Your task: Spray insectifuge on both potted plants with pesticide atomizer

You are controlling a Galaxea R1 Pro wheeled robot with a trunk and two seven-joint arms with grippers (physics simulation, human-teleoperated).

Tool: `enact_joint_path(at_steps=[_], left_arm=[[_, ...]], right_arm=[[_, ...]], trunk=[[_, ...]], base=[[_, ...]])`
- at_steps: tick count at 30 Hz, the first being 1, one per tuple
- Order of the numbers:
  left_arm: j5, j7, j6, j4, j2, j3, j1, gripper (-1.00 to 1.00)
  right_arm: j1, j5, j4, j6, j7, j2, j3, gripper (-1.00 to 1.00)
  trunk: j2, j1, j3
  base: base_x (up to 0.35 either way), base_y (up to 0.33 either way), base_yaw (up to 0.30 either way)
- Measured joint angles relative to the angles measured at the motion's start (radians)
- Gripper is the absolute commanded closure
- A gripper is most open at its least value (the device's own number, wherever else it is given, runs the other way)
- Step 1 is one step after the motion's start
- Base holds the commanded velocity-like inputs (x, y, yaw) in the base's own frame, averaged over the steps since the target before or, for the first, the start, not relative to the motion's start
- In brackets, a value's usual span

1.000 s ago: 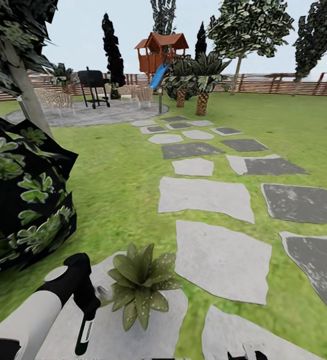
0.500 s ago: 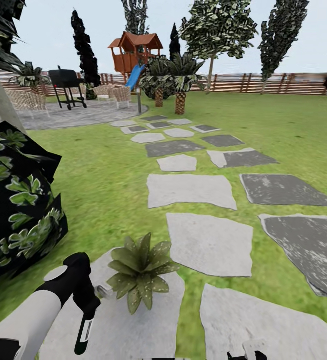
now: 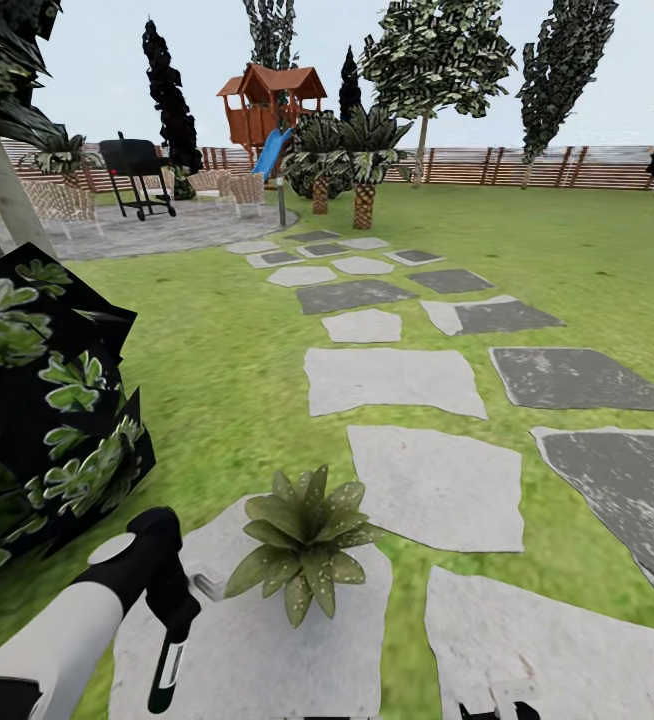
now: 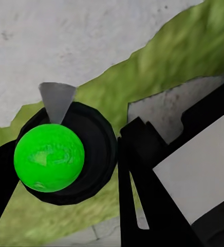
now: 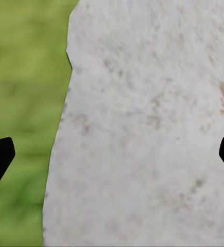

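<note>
One potted plant (image 3: 307, 545), a low rosette of speckled green leaves, sits on a pale stone slab (image 3: 257, 650) just in front of me in the garden. My left gripper (image 3: 172, 612) hangs beside it, shut on the pesticide atomizer (image 3: 169, 668), a dark bottle with a white label. The small grey nozzle (image 3: 207, 584) points toward the plant. In the left wrist view the atomizer (image 4: 49, 157) shows a bright green ball in a black ring, held between the fingers of the left gripper (image 4: 66, 159). My right gripper (image 5: 112, 154) is open over a slab and grass. The other potted plant is out of view.
A dark leafy bush (image 3: 47, 420) crowds my left side. Stepping slabs (image 3: 392, 380) lead across the lawn toward palm trees (image 3: 365, 150), a grill (image 3: 137, 165) on a paved patio, a wooden playhouse (image 3: 272, 100) and the slatted fence (image 3: 527, 165).
The whole head view has shifted, so the camera has turned and moved. The plant now sits a little further right and higher in the picture. Left arm and atomizer keep their pose.
</note>
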Motion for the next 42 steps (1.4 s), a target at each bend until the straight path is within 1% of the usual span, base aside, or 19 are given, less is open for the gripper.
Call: enact_joint_path(at_steps=[2, 6, 7, 9, 10, 13, 17, 24, 25, 27, 28, 30, 34, 37, 42], left_arm=[[0.000, 0.013, -0.002, 0.001, 0.004, -0.001, 0.002, 1.00], [0.012, 0.119, -0.001, 0.001, 0.003, 0.006, 0.028, 1.00], [0.015, 0.135, 0.000, 0.001, 0.001, 0.009, 0.033, 1.00], [0.018, 0.146, 0.001, -0.001, 0.003, 0.014, 0.037, 1.00], [0.022, 0.146, 0.001, -0.001, 0.004, 0.014, 0.037, 1.00], [0.056, 0.138, 0.000, 0.002, 0.016, 0.014, 0.038, 1.00], [0.072, 0.137, 0.001, 0.007, 0.022, 0.014, 0.045, 1.00], [0.078, 0.130, 0.001, 0.018, 0.022, 0.015, 0.052, 1.00], [0.078, 0.127, 0.001, 0.018, 0.021, 0.024, 0.052, 1.00], [0.077, 0.125, -0.001, 0.018, 0.019, 0.077, 0.052, 1.00], [0.078, 0.125, -0.001, 0.018, 0.018, 0.093, 0.052, 1.00], [0.078, 0.125, -0.004, 0.017, 0.015, 0.106, 0.052, 1.00], [0.073, 0.126, -0.005, 0.014, 0.017, 0.106, 0.051, 1.00], [0.063, 0.127, -0.006, 0.010, 0.016, 0.099, 0.050, 1.00], [0.058, 0.136, -0.006, 0.018, 0.008, 0.097, 0.050, 1.00]], right_arm=[[0.000, 0.000, 0.000, 0.001, 0.000, -0.002, -0.001, -1.00], [0.000, 0.000, -0.001, 0.001, 0.000, -0.003, -0.001, -1.00], [0.000, 0.000, -0.001, 0.001, 0.000, -0.007, -0.001, -1.00], [0.000, 0.000, -0.002, 0.001, 0.000, -0.015, -0.001, -1.00], [0.000, 0.000, -0.002, 0.001, 0.000, -0.016, -0.001, -1.00], [0.000, 0.000, -0.002, 0.001, 0.000, -0.016, -0.001, -1.00], [0.000, 0.000, -0.002, 0.001, 0.001, -0.016, -0.001, -1.00], [0.000, 0.000, -0.002, 0.001, 0.001, -0.016, -0.001, -1.00], [0.000, 0.000, -0.002, 0.001, 0.001, -0.016, -0.001, -1.00], [0.000, 0.000, -0.002, 0.001, 0.001, -0.016, -0.001, -1.00], [0.000, 0.000, -0.002, 0.001, 0.001, -0.016, -0.001, -1.00], [0.000, 0.000, -0.002, 0.001, 0.001, -0.016, -0.001, -1.00], [0.000, 0.000, -0.002, 0.001, 0.001, -0.016, -0.002, -1.00], [0.000, 0.000, -0.002, 0.001, 0.000, -0.016, -0.002, -1.00], [0.000, 0.000, -0.002, 0.000, 0.001, -0.017, 0.001, -1.00]], trunk=[[0.000, 0.000, 0.000], [0.000, 0.000, 0.000], [0.000, 0.000, 0.000], [0.000, 0.000, 0.000], [0.000, 0.000, 0.000], [0.000, 0.000, 0.000], [0.000, 0.000, 0.000], [0.000, 0.000, 0.000], [0.000, 0.000, 0.000], [0.000, 0.000, 0.000], [0.000, 0.000, 0.000], [0.000, 0.000, 0.000], [0.000, 0.000, 0.000], [0.000, 0.000, 0.000], [0.000, 0.000, 0.000]], base=[[0.000, 0.001, 0.000], [0.000, 0.000, -0.069], [0.000, 0.000, -0.245], [0.000, 0.000, -0.287], [0.000, 0.000, -0.291], [0.000, 0.053, -0.170], [0.000, 0.264, -0.018], [0.000, 0.064, -0.062], [0.000, 0.002, -0.257], [0.000, 0.001, -0.269], [0.000, 0.000, -0.277], [0.000, 0.000, -0.279], [0.005, 0.023, -0.197], [0.135, 0.229, -0.025], [0.172, 0.088, -0.002]])
